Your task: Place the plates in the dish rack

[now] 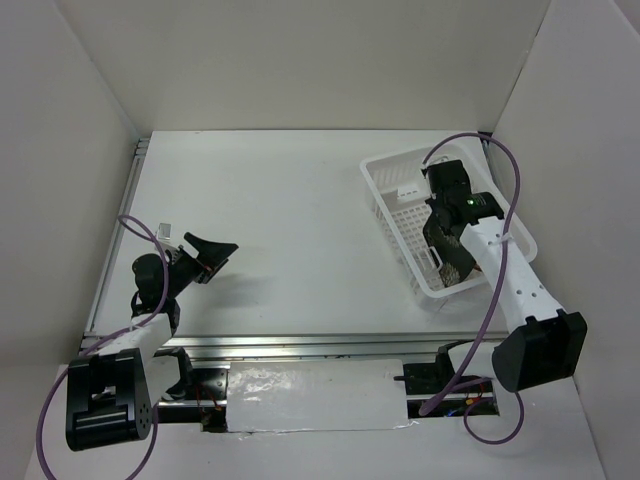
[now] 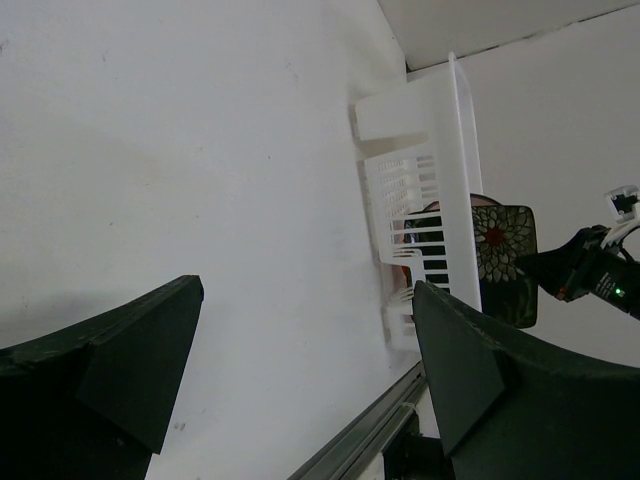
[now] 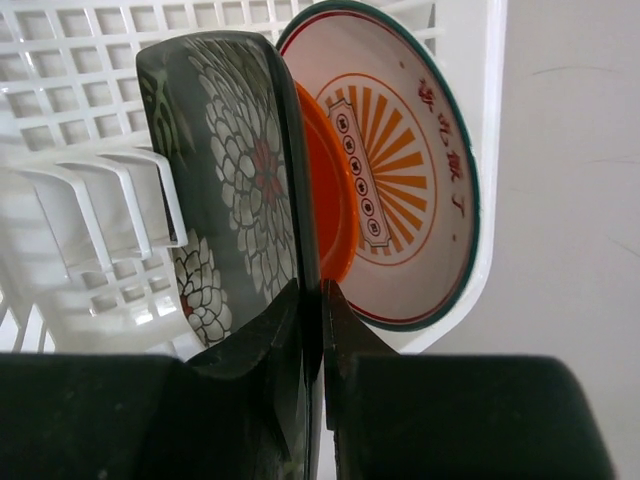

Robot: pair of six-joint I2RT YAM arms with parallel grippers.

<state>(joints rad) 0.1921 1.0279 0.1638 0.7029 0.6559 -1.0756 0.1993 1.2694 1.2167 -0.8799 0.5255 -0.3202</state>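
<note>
The right gripper (image 3: 312,305) pinches, jaws narrow, the near rim of the dark square plate (image 3: 235,170), upright in the rack (image 3: 70,45) against the orange plate (image 3: 332,210) and sunburst plate (image 3: 415,190); freeing it likely means backing straight off; the left gripper (image 1: 208,252) gapes wide, well apart.

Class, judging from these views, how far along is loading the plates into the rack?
Done: the sunburst plate and orange plate stand upright in the rack. In hand: the right tool grips the dark square plate, already standing beside them. Remaining: only letting go.
</note>
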